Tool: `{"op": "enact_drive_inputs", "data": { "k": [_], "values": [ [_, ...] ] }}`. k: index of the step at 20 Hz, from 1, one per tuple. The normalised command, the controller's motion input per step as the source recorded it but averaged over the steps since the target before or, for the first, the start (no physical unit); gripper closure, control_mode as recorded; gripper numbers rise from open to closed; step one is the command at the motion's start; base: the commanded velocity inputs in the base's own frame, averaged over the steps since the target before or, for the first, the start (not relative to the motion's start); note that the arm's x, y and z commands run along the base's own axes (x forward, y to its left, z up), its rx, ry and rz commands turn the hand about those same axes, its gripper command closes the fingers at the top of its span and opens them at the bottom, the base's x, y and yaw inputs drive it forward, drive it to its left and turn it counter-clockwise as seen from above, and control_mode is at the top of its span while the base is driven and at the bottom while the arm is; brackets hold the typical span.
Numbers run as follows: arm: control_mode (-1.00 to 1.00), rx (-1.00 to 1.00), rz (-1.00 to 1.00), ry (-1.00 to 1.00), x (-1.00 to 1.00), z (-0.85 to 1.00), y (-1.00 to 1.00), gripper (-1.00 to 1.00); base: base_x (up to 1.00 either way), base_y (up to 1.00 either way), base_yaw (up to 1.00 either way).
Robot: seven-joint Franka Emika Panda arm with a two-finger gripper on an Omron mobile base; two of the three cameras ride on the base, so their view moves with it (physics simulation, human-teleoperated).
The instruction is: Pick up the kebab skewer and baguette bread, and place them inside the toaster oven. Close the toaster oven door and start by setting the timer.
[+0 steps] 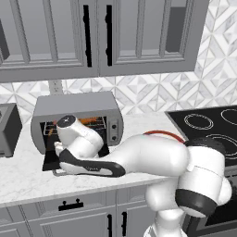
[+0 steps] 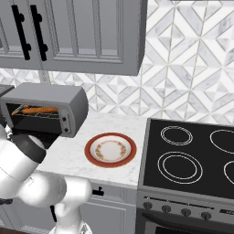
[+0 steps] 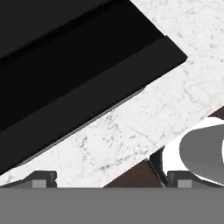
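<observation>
The toaster oven (image 1: 76, 105) stands on the counter with its door (image 3: 65, 65) dropped open and flat. On the wire rack inside lie the orange-brown baguette bread (image 2: 41, 110) and, at its left end, the thin kebab skewer (image 2: 19, 109). My gripper (image 3: 111, 180) hangs low over the near edge of the black door, fingers spread wide and open, with nothing between them. In the left base view my white forearm covers the front of the oven, and the baguette (image 1: 90, 121) shows above it.
An empty red-rimmed plate (image 2: 110, 150) sits on the marble counter (image 2: 68, 155) right of the oven. A black stovetop (image 2: 192, 155) lies further right. A smaller dark-grey appliance (image 1: 8, 129) stands left of the oven. Wall cabinets (image 1: 92, 37) hang above.
</observation>
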Motion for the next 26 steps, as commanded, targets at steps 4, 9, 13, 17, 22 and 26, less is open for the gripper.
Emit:
{"op": "enact_drive_inputs", "data": {
  "k": [4,9,13,17,22,26],
  "values": [
    [-1.00,0.00,0.41,0.06,-0.63,-0.01,-0.13,-1.00,0.00,0.00,0.00],
    [-1.00,0.00,0.38,0.17,-0.12,-0.28,-0.18,-1.00,0.00,0.00,0.00],
    [-1.00,0.00,0.37,0.09,0.00,-0.34,0.00,-1.00,0.00,0.00,0.00],
    [-1.00,0.00,0.24,0.00,0.01,-0.26,0.07,-1.00,0.00,0.00,0.00],
    [-1.00,0.00,0.07,-0.02,0.11,-0.17,0.05,-1.00,0.00,0.00,0.00],
    [-1.00,0.00,0.00,-0.10,0.37,-0.09,0.00,-1.00,0.00,0.00,0.00]
  ]
}}
